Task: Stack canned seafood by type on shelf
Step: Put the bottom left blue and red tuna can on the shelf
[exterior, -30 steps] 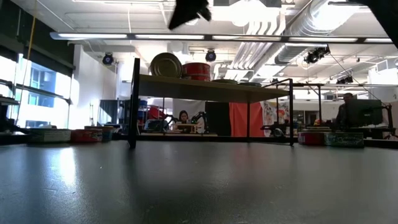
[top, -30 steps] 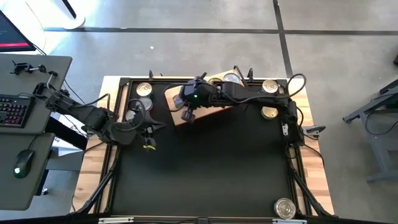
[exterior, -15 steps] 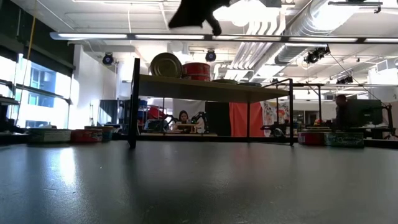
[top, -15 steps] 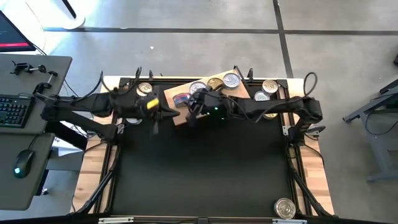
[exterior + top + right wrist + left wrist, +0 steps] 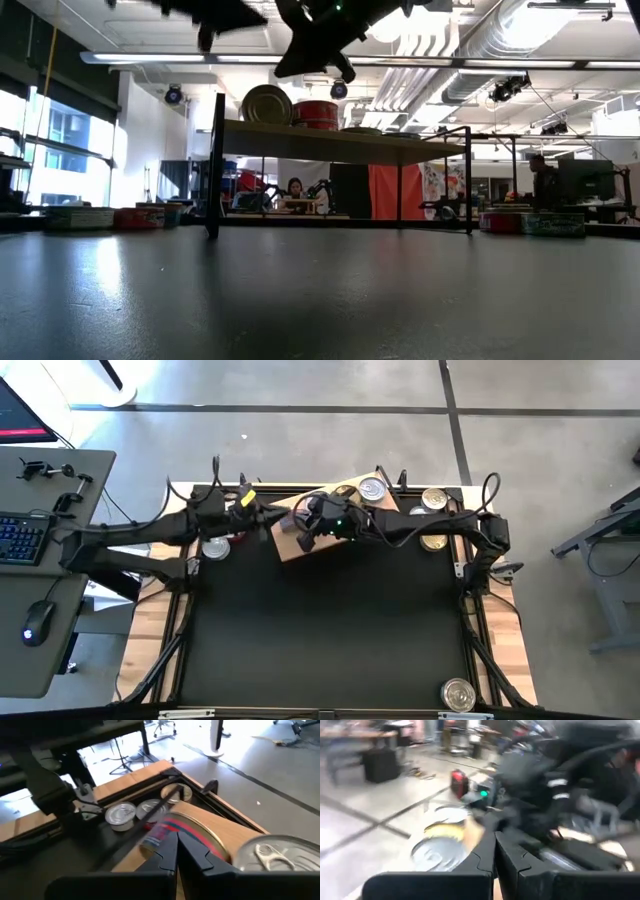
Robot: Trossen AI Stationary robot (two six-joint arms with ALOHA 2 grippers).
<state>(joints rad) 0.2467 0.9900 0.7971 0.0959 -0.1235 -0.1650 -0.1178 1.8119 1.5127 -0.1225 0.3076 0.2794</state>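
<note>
The shelf (image 5: 288,548), a light-brown wooden block, stands on legs at the table's far middle. On it are canned seafood tins: a red-labelled one (image 5: 192,832), a silver-lidded one (image 5: 270,852), and others (image 5: 372,487). More tins lie on the table left of the shelf (image 5: 215,547) and right of it (image 5: 433,542). My right gripper (image 5: 300,538) hangs shut just above the shelf's left end, in front of the red-labelled tin. My left gripper (image 5: 272,525) is shut, in the air beside the shelf's left corner, facing the right arm (image 5: 560,790).
One tin (image 5: 458,693) sits alone at the table's near right corner. Pale wooden strips edge the table (image 5: 505,650). The black mat's middle and near part (image 5: 320,630) carries no objects. A desk with keyboard and mouse (image 5: 30,540) stands off to the left.
My left gripper has swung from the table's left side toward the far edge and right, up to the shelf's left corner, turning level. My right gripper has come down over the shelf's left end and rolled. Both stay shut. No tin has moved.
</note>
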